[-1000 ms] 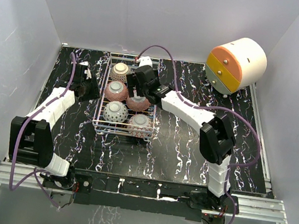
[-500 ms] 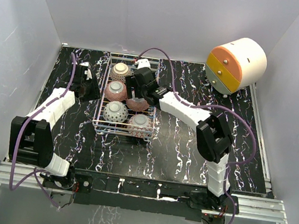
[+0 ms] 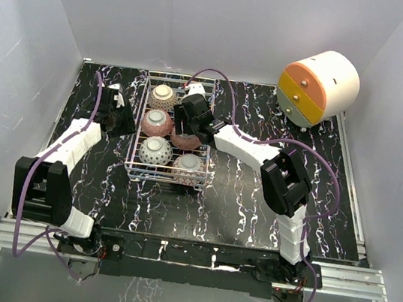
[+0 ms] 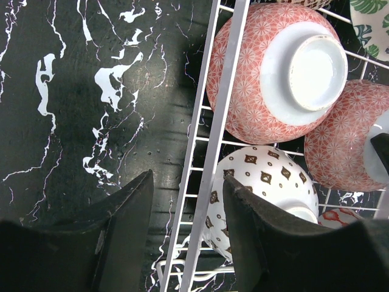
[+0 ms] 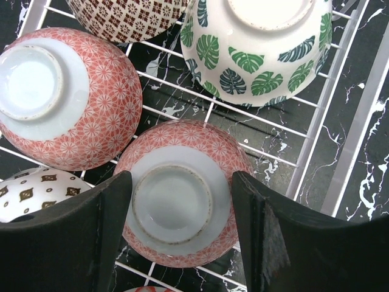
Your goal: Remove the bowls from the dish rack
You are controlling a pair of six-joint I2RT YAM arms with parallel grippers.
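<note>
The dish rack (image 3: 139, 123) stands at the back left of the table with several bowls upside down in it. My right gripper (image 3: 187, 124) hangs over the rack's right column. In the right wrist view it (image 5: 180, 182) is open, its fingers either side of the white foot ring of a pink bowl (image 5: 182, 141), with a gap on the right. A green-leaf bowl (image 5: 255, 42) and another pink bowl (image 5: 55, 100) lie beyond. My left gripper (image 4: 188, 182) is open astride the rack's left wall (image 4: 213, 152), beside a white bowl with brown diamonds (image 4: 261, 179).
A white-and-orange drawer unit (image 3: 319, 86) sits at the back right corner. White walls close in the black marbled table (image 3: 255, 197) on three sides. The right arm's purple cable (image 3: 220, 74) loops over the rack's far end.
My right gripper has come down over the pink bowl and its jaws have narrowed around the foot ring. The left arm has not moved.
</note>
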